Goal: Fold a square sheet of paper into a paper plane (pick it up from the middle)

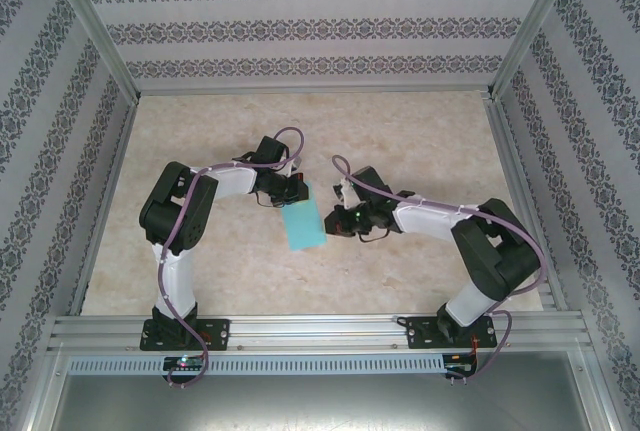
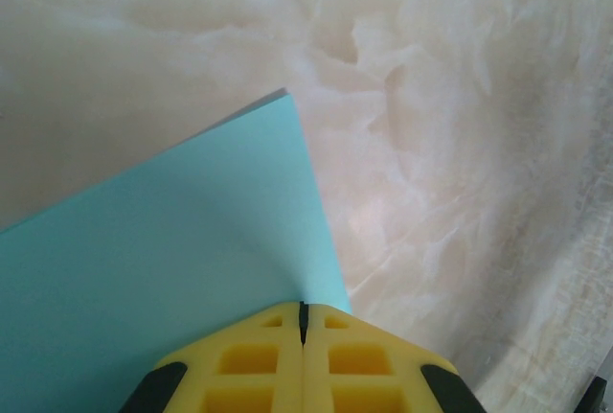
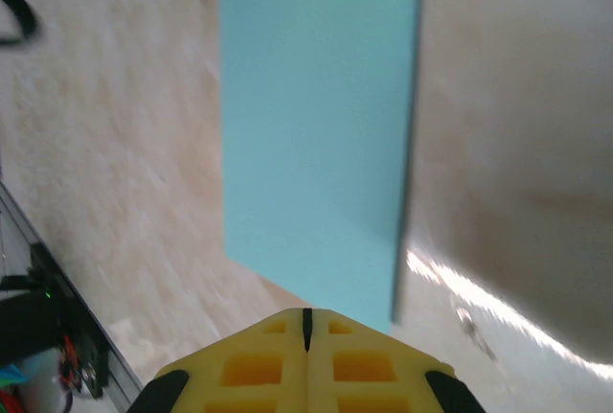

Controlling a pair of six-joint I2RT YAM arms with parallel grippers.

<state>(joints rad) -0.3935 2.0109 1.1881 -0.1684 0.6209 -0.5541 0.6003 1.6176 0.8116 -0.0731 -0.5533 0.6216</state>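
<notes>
Closed yellow left pincer (image 2: pixel 303 311) on teal paper's (image 2: pixel 172 250) edge, marbled table (image 2: pixel 460 126) beyond.

Left wrist: paper (image 2: pixel 172 260) runs off lower left, its near corner behind my left tool (image 2: pixel 303 322). Right wrist: blurred, paper's top cut off.

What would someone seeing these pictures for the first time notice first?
The teal sheet of paper stands out, bright against the pale marbled table at its middle. On either side of it sit the yellow-tipped left pincer and right pincer, both shut, tips right at the sheet's edges.
</notes>
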